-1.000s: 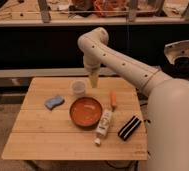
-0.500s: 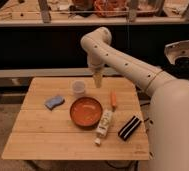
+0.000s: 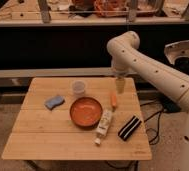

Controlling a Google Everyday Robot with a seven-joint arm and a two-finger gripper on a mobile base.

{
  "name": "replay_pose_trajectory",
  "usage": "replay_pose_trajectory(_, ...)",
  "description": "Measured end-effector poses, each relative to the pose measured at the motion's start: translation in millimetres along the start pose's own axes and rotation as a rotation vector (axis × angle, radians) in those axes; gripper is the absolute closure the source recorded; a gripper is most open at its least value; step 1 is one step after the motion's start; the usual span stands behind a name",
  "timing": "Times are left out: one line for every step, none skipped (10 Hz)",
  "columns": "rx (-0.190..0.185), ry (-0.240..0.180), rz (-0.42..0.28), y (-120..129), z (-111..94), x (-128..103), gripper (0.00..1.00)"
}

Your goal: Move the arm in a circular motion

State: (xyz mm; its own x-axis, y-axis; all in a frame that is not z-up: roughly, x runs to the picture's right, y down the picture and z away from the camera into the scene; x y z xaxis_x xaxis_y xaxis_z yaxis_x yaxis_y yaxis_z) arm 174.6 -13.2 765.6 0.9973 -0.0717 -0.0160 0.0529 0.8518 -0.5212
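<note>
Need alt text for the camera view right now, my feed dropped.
A white robot arm reaches from the right, its beige gripper pointing down over the back right of the wooden table. On the table sit an orange bowl, clear cup, blue sponge, white bottle and a black striped object.

Arm (image 3: 143,61) reaches over table (image 3: 48,136), claw (image 3: 119,86) hanging above far-right corner

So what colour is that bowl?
The bowl is orange-red, clearest in the camera view; the claw hangs above the table's far side.
</note>
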Motion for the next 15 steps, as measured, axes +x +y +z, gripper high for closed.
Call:
replay_pose_trajectory(-0.008,0.008,0.029,16,0,20,0.2)
replay_pose_trajectory(-0.02,0.012,0.063,39,0,42,0.2)
replay_pose_trajectory(-0.033,0.015,0.099,67,0,63,0.2)
replay_pose_trajectory(-0.044,0.012,0.133,98,-1,78,0.2)
replay_pose_trajectory(-0.048,0.009,0.152,118,-2,84,0.2)
replay_pose_trajectory(-0.051,0.006,0.17,136,-4,88,0.2)
replay_pose_trajectory(-0.053,-0.003,0.182,159,-6,86,0.2)
replay_pose_trajectory(-0.05,-0.008,0.184,170,-8,80,0.2)
replay_pose_trajectory(-0.047,-0.01,0.182,177,-9,71,0.2)
replay_pose_trajectory(-0.044,-0.01,0.174,183,-12,52,0.2)
replay_pose_trajectory(-0.042,-0.01,0.164,187,-14,33,0.2)
replay_pose_trajectory(-0.041,-0.011,0.153,189,-16,13,0.2)
replay_pose_trajectory(-0.04,-0.016,0.126,193,-19,-18,0.2)
replay_pose_trajectory(-0.038,-0.023,0.094,195,-20,-47,0.2)
replay_pose_trajectory(-0.035,-0.034,0.064,195,-22,-70,0.2)
